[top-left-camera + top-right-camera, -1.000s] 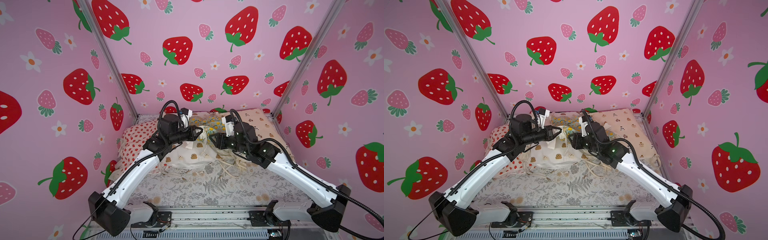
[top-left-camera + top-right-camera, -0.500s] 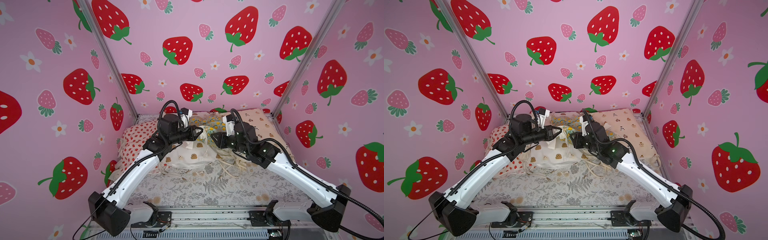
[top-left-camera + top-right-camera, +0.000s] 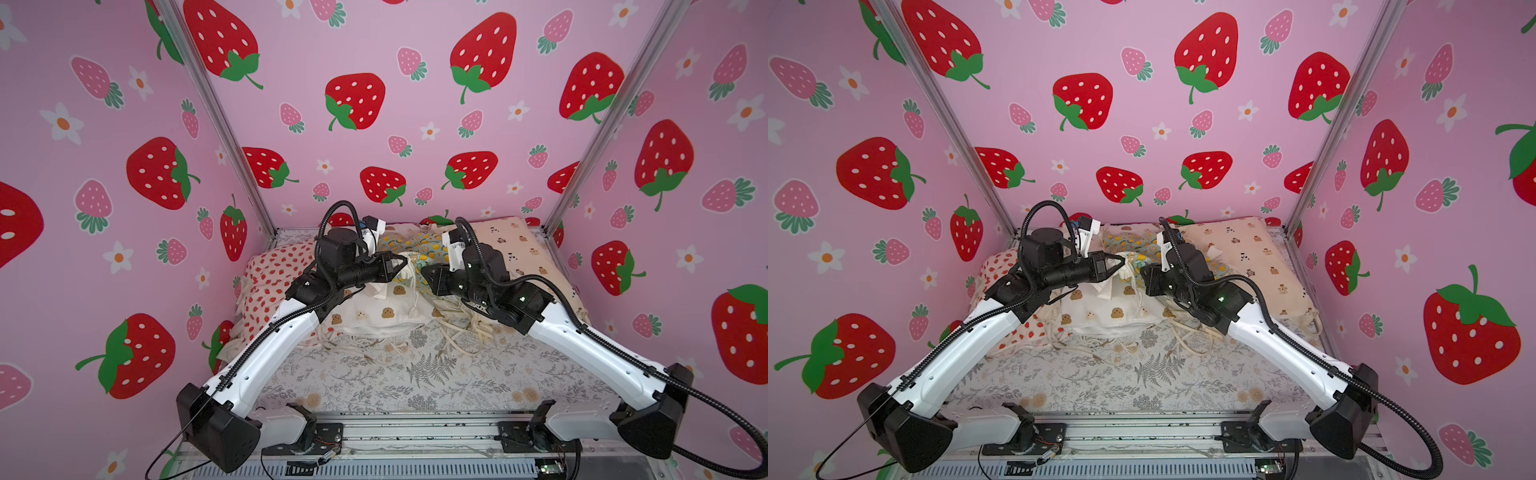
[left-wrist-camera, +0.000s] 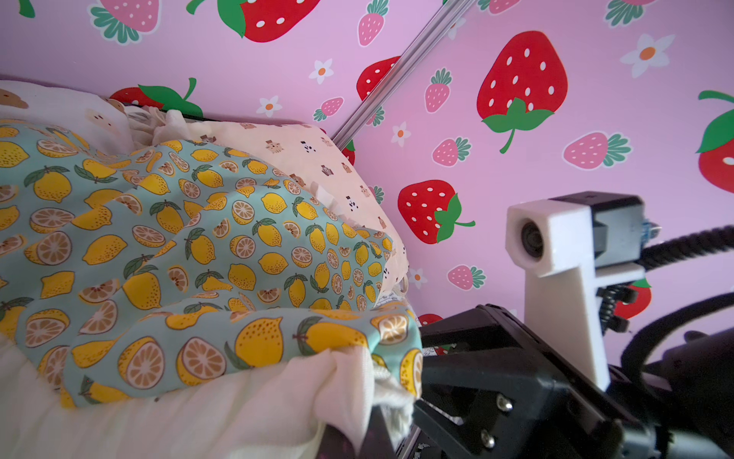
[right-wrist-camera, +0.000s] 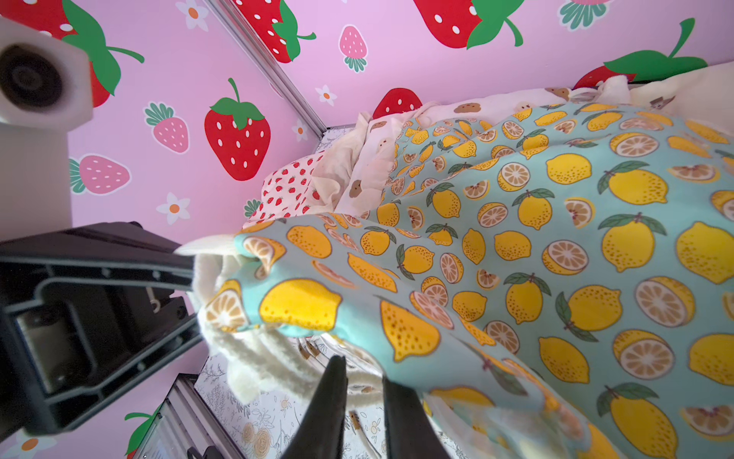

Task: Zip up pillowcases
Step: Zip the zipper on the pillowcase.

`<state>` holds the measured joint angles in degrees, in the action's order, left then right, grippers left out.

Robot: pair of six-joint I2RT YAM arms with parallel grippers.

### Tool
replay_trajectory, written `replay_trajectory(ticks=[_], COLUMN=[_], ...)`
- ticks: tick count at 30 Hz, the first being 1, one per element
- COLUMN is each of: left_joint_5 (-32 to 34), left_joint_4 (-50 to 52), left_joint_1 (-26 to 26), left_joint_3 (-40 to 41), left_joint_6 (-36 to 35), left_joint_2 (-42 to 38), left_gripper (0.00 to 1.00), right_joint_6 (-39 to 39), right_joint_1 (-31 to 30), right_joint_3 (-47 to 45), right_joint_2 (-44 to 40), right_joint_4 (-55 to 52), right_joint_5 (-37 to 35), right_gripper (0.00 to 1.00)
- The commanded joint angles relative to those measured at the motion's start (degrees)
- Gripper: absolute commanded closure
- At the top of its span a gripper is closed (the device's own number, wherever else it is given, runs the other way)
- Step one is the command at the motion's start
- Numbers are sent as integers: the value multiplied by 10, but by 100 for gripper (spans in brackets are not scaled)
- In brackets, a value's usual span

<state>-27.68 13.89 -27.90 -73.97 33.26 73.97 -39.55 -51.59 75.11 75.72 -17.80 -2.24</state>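
The left claw [image 3: 400, 263] is clamped tight on the bunched, cream-edged corner of the lemon pillowcase [image 4: 178, 238], holding it lifted off the pile, and it has kept that pinch unchanged over the last second. Just across from it, tip facing tip, the right claw [image 5: 364, 373] has been drawing its fingers [image 5: 335, 391] in. They now stand close together with only a narrow slit between them, under the same lifted corner. A cream cord [image 5: 278, 369] crosses the slit and teal cloth drapes over one finger. Whether they already bite the hem or a zipper pull I cannot tell; no pull shows in any view. Neither arm has shifted noticeably, so the closing is the only change. I read it as the second hold being taken so the opening can be stretched between the two claws; the zipping itself looks not yet begun. Below both claws lies the bear-face pillowcase [image 3: 386, 312], with loose cream ties [image 3: 457, 332] trailing onto the fern-print sheet [image 3: 432, 370] spread over the table. Farther out, on the left claw's outer side, is the strawberry pillowcase [image 3: 270, 276]. Behind the right claw, well apart toward the back corner, lies the tiny-bear pillowcase [image 3: 519, 245].
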Motion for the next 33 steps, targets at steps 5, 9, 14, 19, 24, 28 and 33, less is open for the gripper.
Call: replay_trajectory(ticks=[5, 9, 14, 19, 24, 28, 33], left_joint_5=[-12, -14, -13, -6, -2, -1, 4], left_joint_4=[-23, -25, -24, -24, -31, -31, -32], left_joint_1=[3, 3, 3, 3, 3, 3, 3], left_joint_3=[-9, -9, -9, -8, -4, -3, 1], left_joint_6=[5, 7, 5, 5, 8, 10, 10], left_joint_2=[-11, -11, -11, -14, -16, -17, -23], left_gripper=[100, 100, 100, 100, 100, 100, 100], right_joint_6=[12, 14, 13, 11, 5, 2, -6], right_joint_1=[1, 3, 5, 7, 12, 18, 26], right_joint_3=[26, 30, 26, 19, 6, -1, 0], right_joint_2=[1, 8, 9, 5, -4, -9, -12], right_joint_4=[16, 16, 16, 11, 3, -1, -10], right_joint_5=[-20, -18, -18, -21, -24, -14, 9], right_gripper=[81, 84, 88, 90, 93, 96, 98])
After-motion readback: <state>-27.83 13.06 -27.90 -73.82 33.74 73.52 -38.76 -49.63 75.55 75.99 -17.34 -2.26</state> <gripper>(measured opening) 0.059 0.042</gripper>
